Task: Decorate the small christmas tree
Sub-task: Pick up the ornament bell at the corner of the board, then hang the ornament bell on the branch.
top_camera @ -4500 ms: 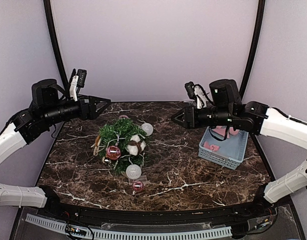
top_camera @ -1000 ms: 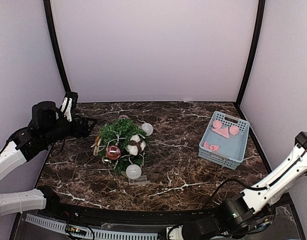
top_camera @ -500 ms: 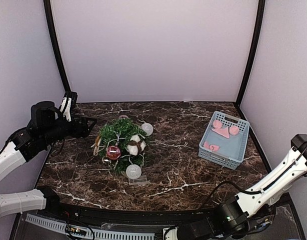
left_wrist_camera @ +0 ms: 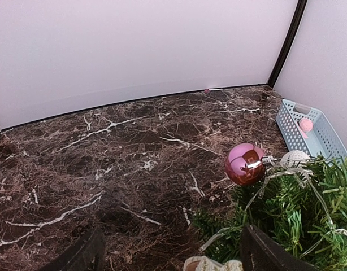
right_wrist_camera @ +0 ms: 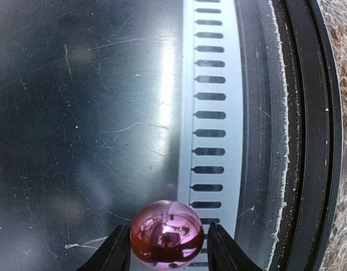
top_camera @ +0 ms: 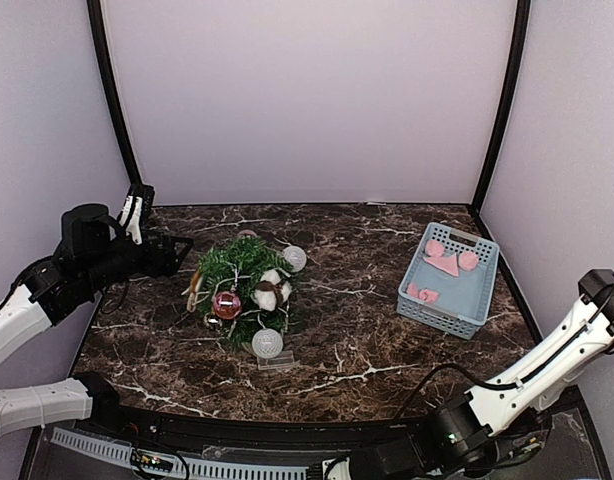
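Observation:
The small christmas tree (top_camera: 242,280) stands left of the table's middle, hung with a pink bauble (top_camera: 226,304), white balls (top_camera: 268,343) and a cotton tuft (top_camera: 270,290). My left gripper (top_camera: 177,250) hovers open just left of the tree. In the left wrist view its dark fingers (left_wrist_camera: 83,257) frame the tree's branches (left_wrist_camera: 292,214) and a pink bauble (left_wrist_camera: 245,164). My right arm (top_camera: 457,435) reaches down below the table's front edge. There my right gripper (right_wrist_camera: 168,248) is closing on a loose shiny pink bauble (right_wrist_camera: 167,232) lying on a dark scratched surface.
A blue basket (top_camera: 449,280) holding pink ornaments sits at the right of the marble table (top_camera: 367,330). A white slotted strip (right_wrist_camera: 210,113) and the table's black rim (right_wrist_camera: 309,141) run beside the right gripper. Pale walls enclose the table.
The right jaws are closing on the pink bauble. Earlier, both arms hung over the table and a pink bauble lay in front of the tree; it is gone from there now.

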Robot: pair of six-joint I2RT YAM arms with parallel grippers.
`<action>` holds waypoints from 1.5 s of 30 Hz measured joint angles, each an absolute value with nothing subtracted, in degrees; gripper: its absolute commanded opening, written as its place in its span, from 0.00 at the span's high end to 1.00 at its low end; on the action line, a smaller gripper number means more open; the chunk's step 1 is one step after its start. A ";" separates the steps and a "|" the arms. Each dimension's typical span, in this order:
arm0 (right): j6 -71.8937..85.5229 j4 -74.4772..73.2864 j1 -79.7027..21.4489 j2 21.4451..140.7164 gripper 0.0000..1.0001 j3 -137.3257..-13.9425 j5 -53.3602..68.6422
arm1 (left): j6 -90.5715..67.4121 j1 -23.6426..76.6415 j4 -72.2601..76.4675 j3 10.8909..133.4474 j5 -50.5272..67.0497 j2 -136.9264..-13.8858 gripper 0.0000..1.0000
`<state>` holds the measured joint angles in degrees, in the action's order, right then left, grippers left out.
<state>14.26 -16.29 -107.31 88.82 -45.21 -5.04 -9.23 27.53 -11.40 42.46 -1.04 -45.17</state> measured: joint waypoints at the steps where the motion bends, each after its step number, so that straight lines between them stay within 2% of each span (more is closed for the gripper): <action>1: 14.17 -16.29 -107.18 88.86 0.53 -45.21 -4.91 | -9.23 27.53 -11.42 42.46 -1.04 -45.08 0.15; 11: 14.31 -16.16 -106.41 89.01 0.66 -45.21 -3.95 | -9.23 27.51 -11.42 42.09 -1.04 -44.77 0.15; 17: 15.57 -16.36 -103.22 85.78 0.66 -44.93 -4.10 | -9.28 27.51 -11.31 41.71 -1.02 -44.23 0.15; 24: 16.91 -19.44 -94.54 75.29 0.64 -45.89 -7.05 | -9.10 27.51 -11.22 41.74 -0.86 -43.99 0.15; 35: 16.62 -25.36 -76.20 68.20 0.64 -61.58 -14.17 | -7.01 27.49 -10.52 43.48 1.91 -43.81 0.15; 45: 13.85 -22.74 -70.26 74.02 0.63 -73.06 -16.78 | -4.67 27.49 -8.14 43.57 1.91 -44.53 0.15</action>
<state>13.85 -22.74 -70.26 74.02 -73.06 -16.78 -4.67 27.49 -8.14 43.57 1.91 -44.53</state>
